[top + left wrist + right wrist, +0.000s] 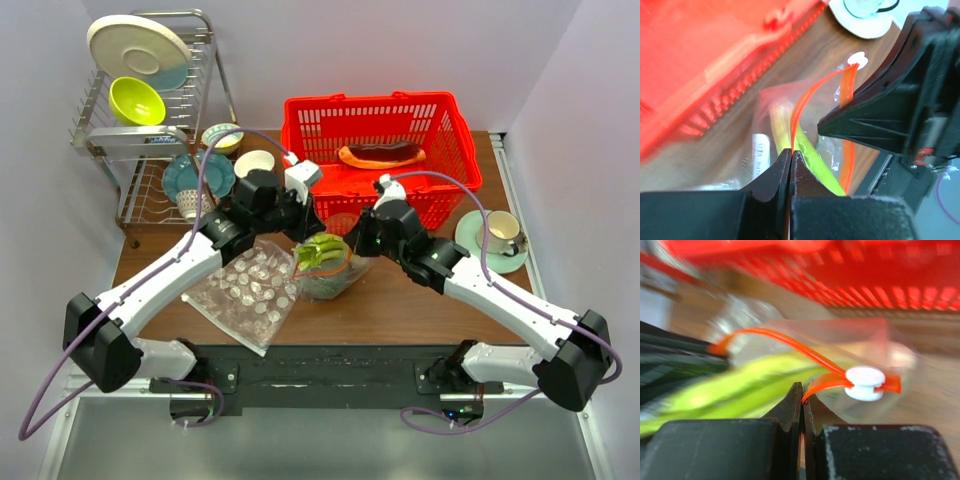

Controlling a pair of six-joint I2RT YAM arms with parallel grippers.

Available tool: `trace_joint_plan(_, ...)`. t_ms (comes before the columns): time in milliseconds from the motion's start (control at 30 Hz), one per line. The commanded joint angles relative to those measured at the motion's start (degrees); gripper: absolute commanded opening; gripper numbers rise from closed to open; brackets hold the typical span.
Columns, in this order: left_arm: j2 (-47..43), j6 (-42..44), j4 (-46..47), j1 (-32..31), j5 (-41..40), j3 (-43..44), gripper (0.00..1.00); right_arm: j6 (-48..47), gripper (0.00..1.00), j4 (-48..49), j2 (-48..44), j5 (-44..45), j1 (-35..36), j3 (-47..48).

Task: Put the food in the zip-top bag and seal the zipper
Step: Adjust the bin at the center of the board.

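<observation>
Our left gripper, low centre of its wrist view, is pinched shut on the zipper. Our right gripper clamps the same strip, just left of its white slider. Between them, at the centre of the top view, we see the bag with its mouth bowed open and green stalks in it. Above it stands the red basket, a brown slab inside.

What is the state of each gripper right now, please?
Left gripper: closed, jaws pinching the orange-red zipper.
Right gripper: closed on the same zipper, beside its white slider.
</observation>
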Motion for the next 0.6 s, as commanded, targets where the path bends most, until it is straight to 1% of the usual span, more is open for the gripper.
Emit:
trace_joint_plan(0, -1.3, -11.3, 8.1, -0.1, 0.9, -4.9, 0.00, -11.6, 0.00, -6.4, -1.7, -0.9, 0.3, -4.1)
trace_joint_plan(67, -2.0, -12.9, 7.0, -0.2, -1.8, -5.5, 0.00, -11.7, 0.00, -12.1, -2.3, -2.6, 0.3, -3.6)
trace_joint_plan(100, -2.3, -12.7, 5.4, -0.2, -3.2, -4.9, 0.00, -13.0, 0.00, -13.6, -2.8, -3.3, 0.3, -3.1)
trace_joint_plan(133, -2.6, -12.1, 2.0, -0.2, -6.6, -4.3, 0.00, -13.4, 0.00, -16.4, -3.0, -3.8, 0.3, -3.0)
trace_joint_plan(167, -3.4, -10.2, 0.9, -0.2, -7.8, -3.9, 0.00, -13.4, 0.00, -17.8, -3.3, -3.4, 0.3, -2.8)
trace_joint_plan(200, -3.7, -9.2, -0.2, -0.2, -8.9, -3.0, 0.00, -13.3, 0.17, -19.5, -3.4, -3.9, 0.3, -1.7)
trace_joint_plan(233, -3.8, -8.3, -2.5, -0.2, -10.5, -2.5, 0.00, -13.4, 0.31, -22.7, -3.9, -3.6, 0.2, -1.0)
trace_joint_plan(267, -4.0, -7.1, -2.7, -0.2, -10.5, -2.2, 0.00, -13.4, 0.46, -24.2, -4.1, -3.2, 0.3, -0.1)
trace_joint_plan(300, -4.0, -6.8, -3.0, -0.2, -10.1, -2.3, 0.00, -13.4, 0.53, -26.8, -4.5, -3.1, 0.3, 1.8)
trace_joint_plan(367, -4.2, -7.3, -2.8, -0.2, -9.5, -3.7, 0.00, -13.5, 0.59, -28.6, -5.3, -2.8, 0.2, 3.8)
trace_joint_plan(400, -4.3, -7.6, -2.7, -0.2, -9.2, -4.1, 0.00, -14.1, 0.65, -30.2, -5.4, -2.3, 0.2, 6.5)
trace_joint_plan(467, -4.7, -8.2, -3.1, -0.2, -9.5, -4.7, 0.00, -15.1, 0.66, -31.9, -4.7, -1.2, 0.3, 10.2)
trace_joint_plan(500, -4.8, -8.2, -3.3, -0.1, -9.8, -4.7, 0.00, -16.2, 0.66, -34.0, -4.1, -0.5, 0.3, 15.0)
trace_joint_plan(567, -5.7, -8.0, -3.4, -0.2, -11.1, -4.7, 0.00, -16.9, 0.66, -35.9, -1.8, 3.5, 0.2, 20.6)
